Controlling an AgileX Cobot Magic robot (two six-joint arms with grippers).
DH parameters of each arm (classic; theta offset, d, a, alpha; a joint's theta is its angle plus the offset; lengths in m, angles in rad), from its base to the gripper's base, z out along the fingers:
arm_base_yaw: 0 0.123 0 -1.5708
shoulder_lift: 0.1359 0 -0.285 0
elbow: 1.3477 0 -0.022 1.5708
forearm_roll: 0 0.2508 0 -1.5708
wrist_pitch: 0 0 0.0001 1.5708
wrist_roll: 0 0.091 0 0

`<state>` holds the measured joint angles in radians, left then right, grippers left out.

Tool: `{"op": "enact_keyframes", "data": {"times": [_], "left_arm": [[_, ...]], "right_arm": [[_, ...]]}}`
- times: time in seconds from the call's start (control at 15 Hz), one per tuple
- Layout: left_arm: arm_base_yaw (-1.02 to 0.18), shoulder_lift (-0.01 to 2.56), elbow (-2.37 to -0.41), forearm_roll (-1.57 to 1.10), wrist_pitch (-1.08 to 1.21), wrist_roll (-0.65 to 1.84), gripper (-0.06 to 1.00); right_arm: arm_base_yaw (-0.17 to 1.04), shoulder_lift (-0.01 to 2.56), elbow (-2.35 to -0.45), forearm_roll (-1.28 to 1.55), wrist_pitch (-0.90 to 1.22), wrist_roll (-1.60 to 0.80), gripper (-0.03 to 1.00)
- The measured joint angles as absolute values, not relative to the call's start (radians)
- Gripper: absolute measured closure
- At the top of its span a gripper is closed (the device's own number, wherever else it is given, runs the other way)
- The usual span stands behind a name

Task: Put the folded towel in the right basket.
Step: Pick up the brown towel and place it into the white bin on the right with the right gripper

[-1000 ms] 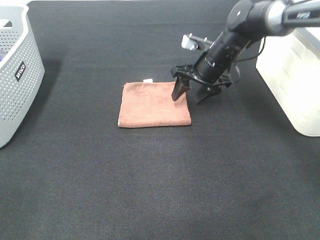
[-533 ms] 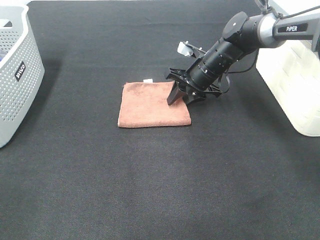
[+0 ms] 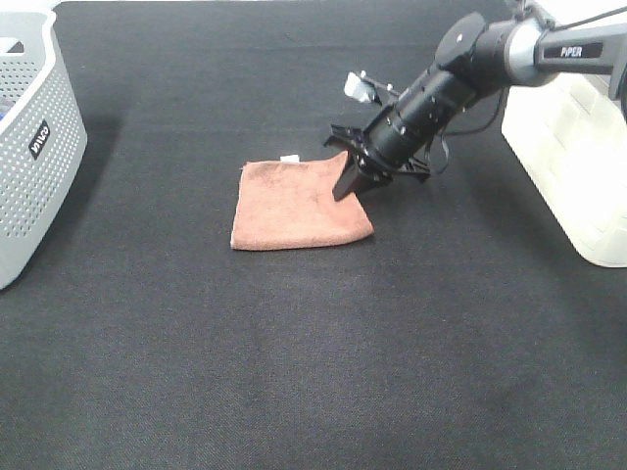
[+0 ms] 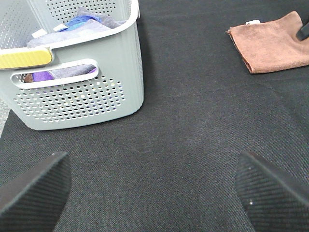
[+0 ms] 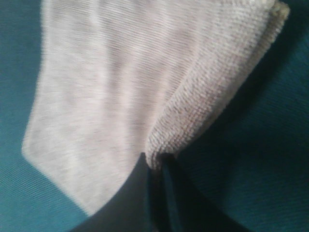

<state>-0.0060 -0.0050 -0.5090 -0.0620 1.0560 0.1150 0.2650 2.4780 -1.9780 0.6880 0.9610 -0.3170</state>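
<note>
The folded towel [image 3: 294, 203] is a rust-brown square with a small white tag on its far edge, lying mid-table. My right gripper [image 3: 346, 186] is shut on its right edge, and that edge is lifted slightly off the table. The right wrist view shows the towel [image 5: 125, 77] pinched between the closed fingertips [image 5: 137, 193]. The right basket [image 3: 578, 147] is white and stands at the right edge. My left gripper [image 4: 152, 193] is open and empty over bare mat; the towel [image 4: 270, 43] lies far from it.
A grey perforated basket [image 3: 29, 147] with a black label stands at the left edge; in the left wrist view this basket [image 4: 77, 82] holds several cloths. A black mat [image 3: 294, 352] covers the table.
My right gripper has closed on the towel's right edge and raised it a little; the right side of the towel now curls up off the mat.
</note>
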Motion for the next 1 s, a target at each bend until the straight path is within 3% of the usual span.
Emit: {"op": "enact_keyframes", "data": {"times": [0.4,1.0], "left_arm": [[-0.006,-0.005,-0.509,-0.062,1.056,0.115,0.07],[-0.006,-0.005,-0.509,-0.062,1.056,0.115,0.07]], "right_arm": [[0.265,2.469,-2.332,0.504,1.205,-0.190,0.97],[0.265,2.124,-2.362,0.186,1.215,-0.114,0.97]]}}
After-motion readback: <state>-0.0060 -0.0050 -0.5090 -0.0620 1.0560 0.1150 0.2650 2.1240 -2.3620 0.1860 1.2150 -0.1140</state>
